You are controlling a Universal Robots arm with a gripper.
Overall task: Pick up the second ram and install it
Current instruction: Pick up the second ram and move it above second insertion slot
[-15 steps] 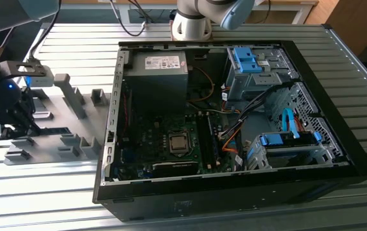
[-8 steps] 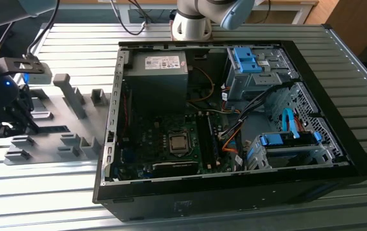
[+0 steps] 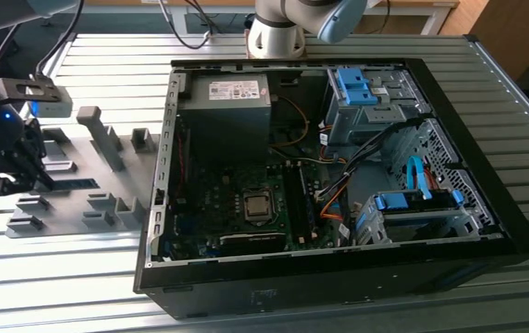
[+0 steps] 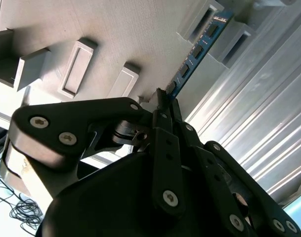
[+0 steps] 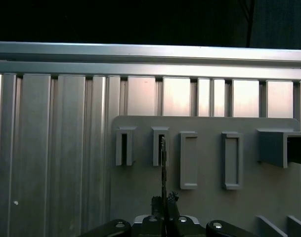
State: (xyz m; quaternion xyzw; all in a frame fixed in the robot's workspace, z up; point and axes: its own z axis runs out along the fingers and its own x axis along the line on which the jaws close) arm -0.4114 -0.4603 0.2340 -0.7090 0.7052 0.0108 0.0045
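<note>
Step in hand: stick picked and held up, before the install. The pincer [image 4: 165, 98] is pinched onto the near end of the second ram [image 4: 195, 49], fingers closed against it. The stick is already lifted: its far end is free in the air above the holder plate [image 3: 72, 146]. That's at the exterior view's left, well apart from the open PC case [image 3: 339, 291] on the worktop [image 3: 496, 97].

Next move, my read:
- The stick is already out of the holder block, so next it has to be carried to the PC case.
- The grip is on one end alone, so the long free span can lever. Slow is safer.
- The install side needs the stick's edge lined up with the memory slots beside the processor [image 3: 258, 206]. I can't tell which slot is free.

Views:
- The second wrist view gives the flat face with its chips and the finger contact.
- The first wrist view gives the second ram [image 5: 163, 165] edge-on, a thin dark line running from the pincer [image 5: 163, 201] out over the holder block [image 5: 160, 145]. Good for checking squareness.
- The exterior view adds the case and the gap between holder plate and board, but finger contact can't be read there
</note>
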